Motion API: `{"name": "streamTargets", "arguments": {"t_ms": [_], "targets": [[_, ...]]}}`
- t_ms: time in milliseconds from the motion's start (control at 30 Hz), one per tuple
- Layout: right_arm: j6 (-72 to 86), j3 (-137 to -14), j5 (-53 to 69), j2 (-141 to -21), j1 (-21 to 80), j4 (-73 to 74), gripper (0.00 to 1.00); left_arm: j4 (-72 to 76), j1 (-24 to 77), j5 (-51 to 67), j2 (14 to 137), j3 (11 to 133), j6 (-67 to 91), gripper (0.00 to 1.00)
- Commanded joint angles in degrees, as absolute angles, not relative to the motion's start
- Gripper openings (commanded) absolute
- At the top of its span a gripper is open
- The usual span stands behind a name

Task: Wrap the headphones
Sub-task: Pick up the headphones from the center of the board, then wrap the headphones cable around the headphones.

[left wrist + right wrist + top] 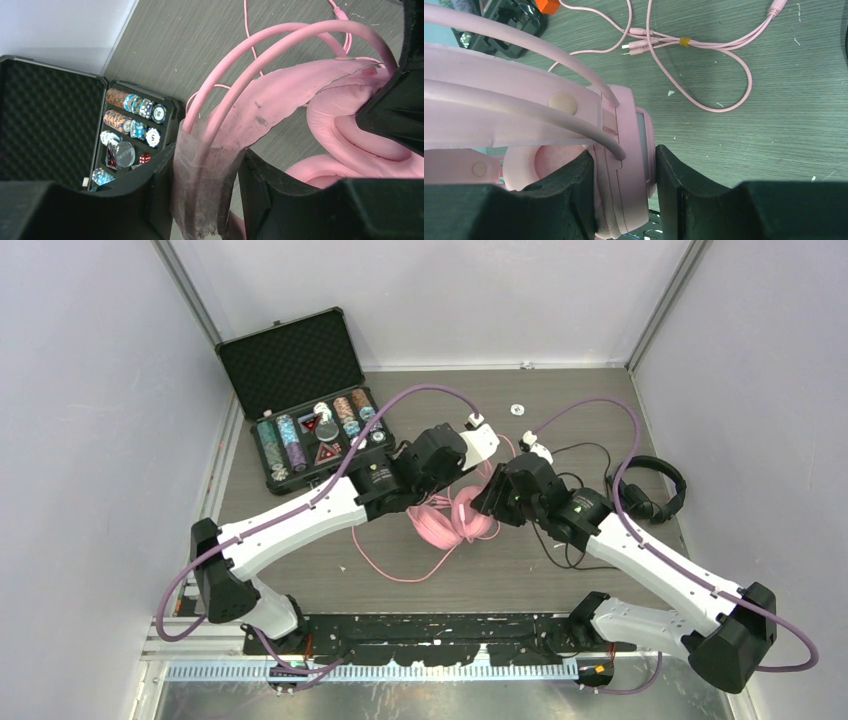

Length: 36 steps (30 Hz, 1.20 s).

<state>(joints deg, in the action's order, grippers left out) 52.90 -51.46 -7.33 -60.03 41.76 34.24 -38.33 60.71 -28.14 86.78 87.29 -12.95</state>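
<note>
Headphones: pink headset [452,522] is at mid-counter [520,585], betw. the two arms, w/ both grippers on it; it is lifted off the wood. Left gripper [205,192] is pinching the headset's band, the worn pink strap and its two thin hoops sandwiched betw. the black fingers [260,195]. Right gripper [624,187] is clamped on the side of one ear cup, at the end of the band, fingers either side of the cup. Pink cable [400,568] lies loose on the counter in a wide loop near-left of the headset; right wrist view shows its plugs and a yellow tie [684,41] where the strands join. Black headset [655,490] lies well apart at the right edge, untouched, its black cable [562,552] trailing toward the right arm. Open chip case [300,405] sits far-left, poker chips [142,109] in rows inside.
</note>
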Motion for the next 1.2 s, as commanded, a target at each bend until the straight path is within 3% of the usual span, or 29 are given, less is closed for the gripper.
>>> {"name": "streamTargets", "arguments": {"t_ms": [0,100,233,367,433,633,767,1000,1167], "targets": [[55.05,-52.37,-6.94,-60.21,41.66,27.69,0.0,-34.47,62.09,-30.9,86.17,87.21,-14.95,0.49],[55.26,-52.47,-6.66,-60.72,41.58,27.37,0.0,-34.48,62.34,-31.39,86.0,86.74,-14.76,0.47],[55.27,-52.47,-6.62,-60.84,41.62,27.25,0.0,-34.3,62.36,-32.22,85.24,86.08,-14.06,0.11],[55.2,-52.83,-6.63,-60.84,41.6,27.19,0.0,-34.87,62.31,-32.38,84.5,85.29,-13.14,0.0],[55.26,-53.42,-6.81,-60.53,41.65,27.1,0.04,-35.5,62.31,-32.51,84.15,84.91,-12.24,0.0],[52.89,-57.34,-8.04,-58.29,41.64,28.23,0.43,-39.29,62.21,-35.68,81.72,84.02,-7.2,0.0],[50.0,-58.85,-8.93,-54.06,41.64,28.47,0.59,-44.06,60.66,-38.6,79.55,83.85,-2.04,0.0],[41.91,-57.57,-10.33,-45.02,41.61,22.25,0.67,-46.79,52.32,-35.32,72.86,82.05,6.45,0.0],[36.39,-52.28,-4.22,-39.85,41.65,10.67,0.68,-47.21,43.04,-26.97,67.94,82.8,13.33,0.0]]}}
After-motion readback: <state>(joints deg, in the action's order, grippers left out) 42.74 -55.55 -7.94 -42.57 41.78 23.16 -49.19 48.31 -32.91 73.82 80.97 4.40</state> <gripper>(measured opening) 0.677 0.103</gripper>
